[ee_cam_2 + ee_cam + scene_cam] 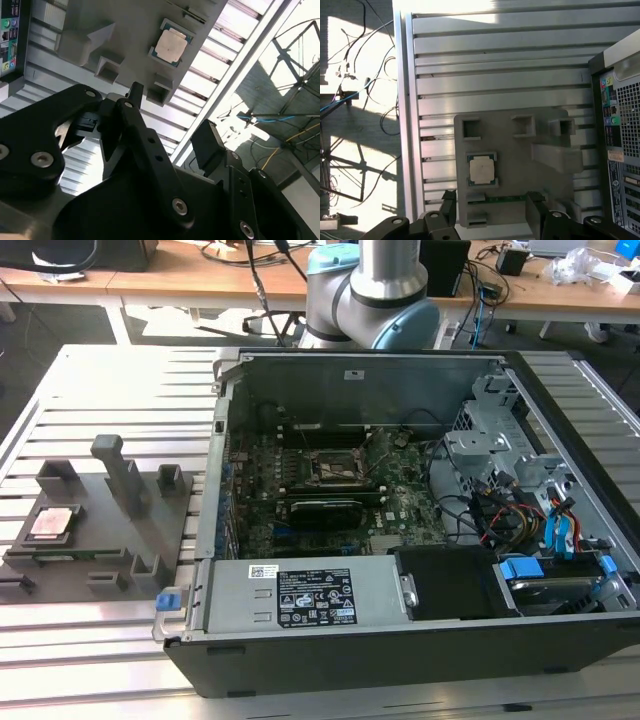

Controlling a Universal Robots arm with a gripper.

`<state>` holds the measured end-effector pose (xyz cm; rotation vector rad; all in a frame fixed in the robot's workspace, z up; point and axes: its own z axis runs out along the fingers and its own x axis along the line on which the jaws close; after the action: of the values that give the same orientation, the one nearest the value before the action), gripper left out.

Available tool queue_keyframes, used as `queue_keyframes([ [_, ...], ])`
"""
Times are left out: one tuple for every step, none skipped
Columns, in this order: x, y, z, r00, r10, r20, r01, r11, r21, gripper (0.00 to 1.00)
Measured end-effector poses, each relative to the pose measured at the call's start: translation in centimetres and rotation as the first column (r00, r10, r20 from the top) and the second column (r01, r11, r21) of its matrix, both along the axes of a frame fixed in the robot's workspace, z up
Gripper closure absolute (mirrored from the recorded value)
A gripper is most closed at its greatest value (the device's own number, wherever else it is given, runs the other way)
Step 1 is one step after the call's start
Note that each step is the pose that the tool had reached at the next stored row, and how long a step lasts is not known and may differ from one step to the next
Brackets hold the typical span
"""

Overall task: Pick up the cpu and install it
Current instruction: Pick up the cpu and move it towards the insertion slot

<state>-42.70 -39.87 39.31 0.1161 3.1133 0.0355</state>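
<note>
At nine o'clock of the computer case (400, 650) in the exterior view, the cpu (52, 523) lies flat on its grey fixture plate (100, 530). The gripper (492, 206), in the first wrist view, hangs above it, spread and empty. This looks like the pickup approach, which calls for centring over the chip.

The cpu (52, 523) is a small, flat, square chip with a pale silvery-pink metal top and a thin darker rim. It lies flat, top up, in a shallow pocket of the grey fixture plate (95, 532), near the plate's edge on the exterior view's left, with nothing touching it.
</note>
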Motion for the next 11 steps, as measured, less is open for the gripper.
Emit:
queue_keyframes([
  [0.02, 0.0, 0.01, 1.0, 0.001, -0.0001, -0.001, 0.9999, -0.0143, 0.34],
  [0.02, 0.0, 0.0, 1.0, 0.003, -0.0004, -0.003, 0.9997, -0.0249, 0.34],
  [0.02, -0.01, -0.01, 1.0, 0.005, -0.0005, -0.005, 0.9996, -0.0265, 0.34],
  [0.02, -0.01, 0.0, 1.0, 0.005, -0.0006, -0.005, 0.9996, -0.0267, 0.34],
  [0.02, 0.0, 0.0, 1.0, 0.005, -0.0006, -0.005, 0.9996, -0.0267, 0.34],
  [0.02, 0.0, -0.01, 1.0, 0.005, -0.0007, -0.005, 0.9996, -0.0267, 0.34],
  [0.03, 0.0, -0.12, 1.0, 0.005, -0.0006, -0.005, 0.9996, -0.0267, 0.34],
  [0.03, 0.0, -0.29, 1.0, 0.005, -0.0006, -0.005, 0.9996, -0.0267, 0.34],
  [0.02, 0.0, -0.39, 1.0, 0.005, -0.0006, -0.005, 0.9996, -0.0267, 0.34],
  [0.02, 0.0, -0.43, 1.0, 0.005, -0.0006, -0.005, 0.9996, -0.0267, 0.34],
  [0.02, 0.0, -0.46, 1.0, 0.005, -0.0007, -0.005, 0.9996, -0.0267, 0.34],
])
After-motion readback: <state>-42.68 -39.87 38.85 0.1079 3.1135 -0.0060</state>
